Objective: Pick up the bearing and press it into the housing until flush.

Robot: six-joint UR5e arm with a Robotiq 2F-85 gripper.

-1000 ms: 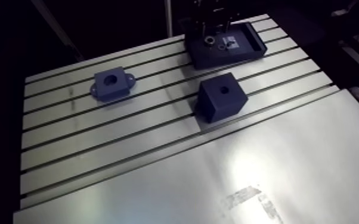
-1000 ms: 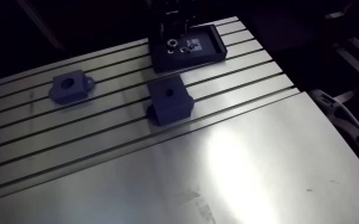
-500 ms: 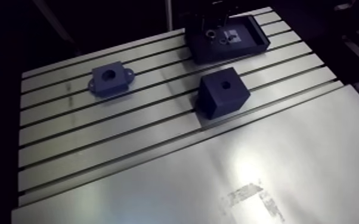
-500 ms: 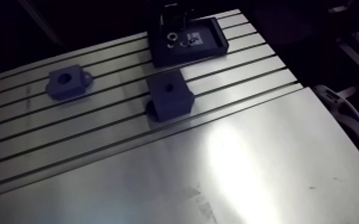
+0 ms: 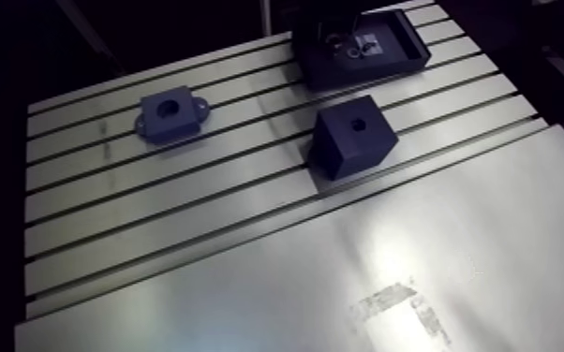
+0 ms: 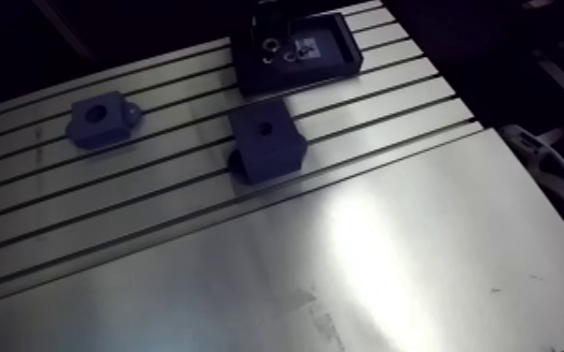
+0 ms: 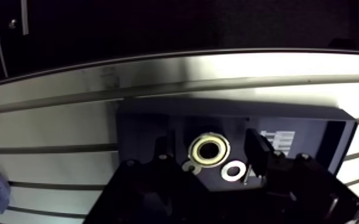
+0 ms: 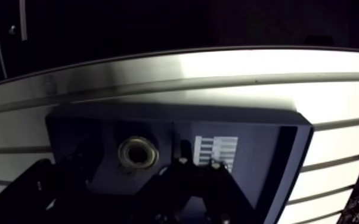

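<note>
The bearing (image 7: 209, 150), a metal ring with a pale rim, lies in a dark tray (image 7: 313, 137) at the far end of the table. My gripper (image 7: 210, 159) hangs over the tray, open. Its two dark fingers (image 7: 256, 156) stand on either side of the bearing with a gap to each. In the arm view the tray (image 5: 393, 64) sits at the top, and the gripper is barely seen above it. A dark blue block with a round bore and side flanges (image 5: 169, 114) rests at the far left. A taller dark blue block with a hole on top (image 5: 354, 136) stands mid-table.
A flat washer (image 7: 232, 172) and a smaller part (image 7: 188, 167) lie in the tray beside the bearing, near a white label (image 7: 275, 140). The slotted table (image 5: 155, 215) gives way to a smooth plate (image 5: 389, 271) in front.
The arm view has shifted, so the tray now sits higher in it. The gripper stays over the tray. Neither block has moved on the table.
</note>
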